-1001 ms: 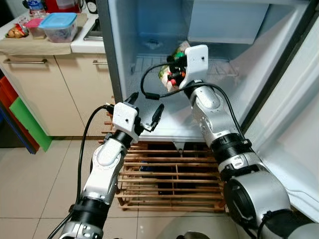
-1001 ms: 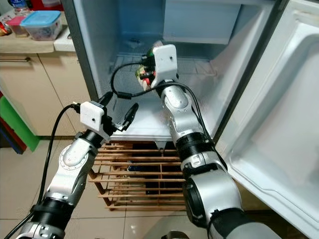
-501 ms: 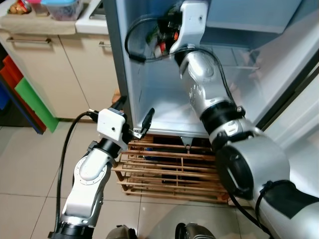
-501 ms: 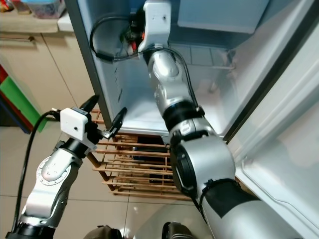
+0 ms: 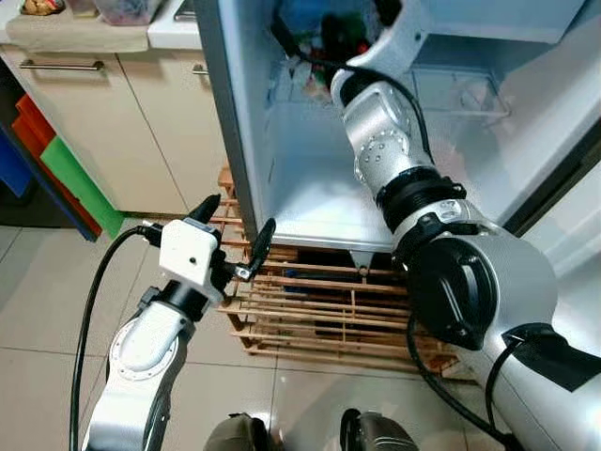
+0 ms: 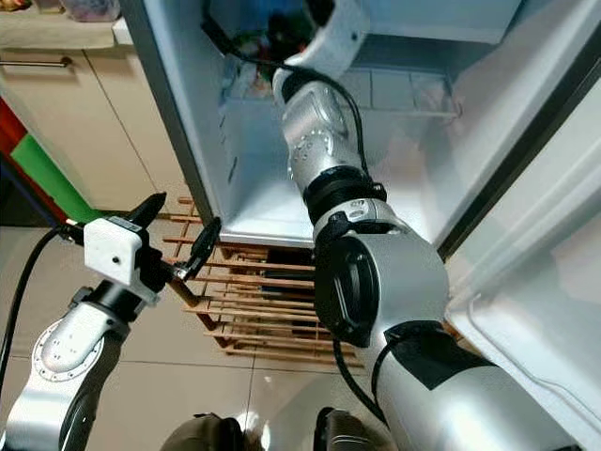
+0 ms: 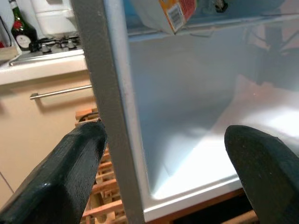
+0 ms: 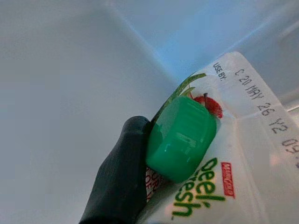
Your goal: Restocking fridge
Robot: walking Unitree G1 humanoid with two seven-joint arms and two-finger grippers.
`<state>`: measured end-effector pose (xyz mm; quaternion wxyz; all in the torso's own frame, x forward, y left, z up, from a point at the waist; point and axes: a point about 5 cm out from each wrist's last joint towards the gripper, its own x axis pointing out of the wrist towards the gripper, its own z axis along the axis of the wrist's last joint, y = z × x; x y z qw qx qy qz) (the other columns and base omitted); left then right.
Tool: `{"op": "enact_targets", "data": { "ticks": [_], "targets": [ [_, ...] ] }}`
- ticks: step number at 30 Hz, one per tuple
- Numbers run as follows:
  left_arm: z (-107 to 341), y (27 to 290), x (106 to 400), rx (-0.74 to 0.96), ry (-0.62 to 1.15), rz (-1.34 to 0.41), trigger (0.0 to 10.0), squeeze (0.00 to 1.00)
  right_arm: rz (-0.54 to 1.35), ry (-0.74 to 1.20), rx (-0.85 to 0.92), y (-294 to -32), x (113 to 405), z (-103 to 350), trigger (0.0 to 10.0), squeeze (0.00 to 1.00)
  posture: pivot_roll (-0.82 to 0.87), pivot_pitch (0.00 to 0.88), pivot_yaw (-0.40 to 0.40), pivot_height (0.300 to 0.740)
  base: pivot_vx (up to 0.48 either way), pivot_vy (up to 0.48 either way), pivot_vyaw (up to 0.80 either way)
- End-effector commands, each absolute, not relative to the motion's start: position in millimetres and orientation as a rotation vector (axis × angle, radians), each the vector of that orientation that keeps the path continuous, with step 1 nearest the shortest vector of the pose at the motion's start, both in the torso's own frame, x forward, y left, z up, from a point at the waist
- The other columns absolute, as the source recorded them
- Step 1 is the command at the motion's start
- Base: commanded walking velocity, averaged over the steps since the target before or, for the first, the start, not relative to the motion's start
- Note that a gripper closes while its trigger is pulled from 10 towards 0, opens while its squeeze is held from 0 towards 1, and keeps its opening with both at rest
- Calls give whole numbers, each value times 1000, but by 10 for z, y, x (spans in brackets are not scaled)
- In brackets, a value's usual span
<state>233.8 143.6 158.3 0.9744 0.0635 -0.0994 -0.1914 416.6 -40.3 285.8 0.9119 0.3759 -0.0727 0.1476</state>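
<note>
A white juice carton [image 8: 233, 154] with a green cap [image 8: 182, 137] is high up at the left of the open fridge [image 5: 246, 141]. My right gripper [image 5: 329, 36] is shut on it; one black finger [image 8: 121, 177] presses beside the cap. From the left wrist view the carton's bottom [image 7: 163, 11] hangs just above the shelf edge; whether it rests there I cannot tell. My left gripper [image 5: 238, 214] is open and holds nothing, low outside the fridge at its left front corner.
A wooden rack [image 5: 319, 310] stands on the tiled floor under the fridge. The fridge's bottom compartment [image 5: 319, 207] is bare, with a wire shelf [image 5: 451, 89] above it. The door [image 6: 554, 282] stands open at the right. Beige cabinets [image 5: 122, 122] and coloured panels [image 5: 75, 178] lie left.
The camera has shifted. My right arm has stretched further up and into the fridge with the carton. My left gripper has dropped lower in front of the rack, still open.
</note>
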Motion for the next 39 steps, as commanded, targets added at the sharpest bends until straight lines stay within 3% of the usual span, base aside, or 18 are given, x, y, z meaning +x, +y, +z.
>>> {"op": "enact_targets", "data": {
  "ticks": [1,3,4,13,22,31,39],
  "targets": [
    [1603,1441,2262,131,-189,-384,10000,0,298,-99,758,-283,4141,2782,10000,0,103,215,41,740,0,0,0],
    [1601,1443,2232,129,-181,-378,10000,0,296,-98,742,-254,4134,2784,10000,0,112,220,40,740,0,0,0],
    [1603,1447,2216,129,-179,-376,10000,0,298,-97,742,-241,4130,2786,10000,1000,118,224,39,740,0,0,0],
    [1603,1460,2115,123,-155,-339,10000,0,239,-85,740,-229,4130,2795,10000,1000,139,237,10,740,0,0,0],
    [1612,1407,2139,111,-157,-333,10000,0,263,-229,577,-139,4088,3124,10000,1000,115,221,-4,740,0,0,0],
    [1591,1339,2192,102,-157,-354,10000,0,185,-125,793,-193,4125,3129,10000,1000,96,208,8,740,0,0,0],
    [1650,1329,2243,116,-189,-359,10000,0,170,-130,863,-248,4140,3210,10000,1000,116,197,-13,740,0,0,0]
  ]
}}
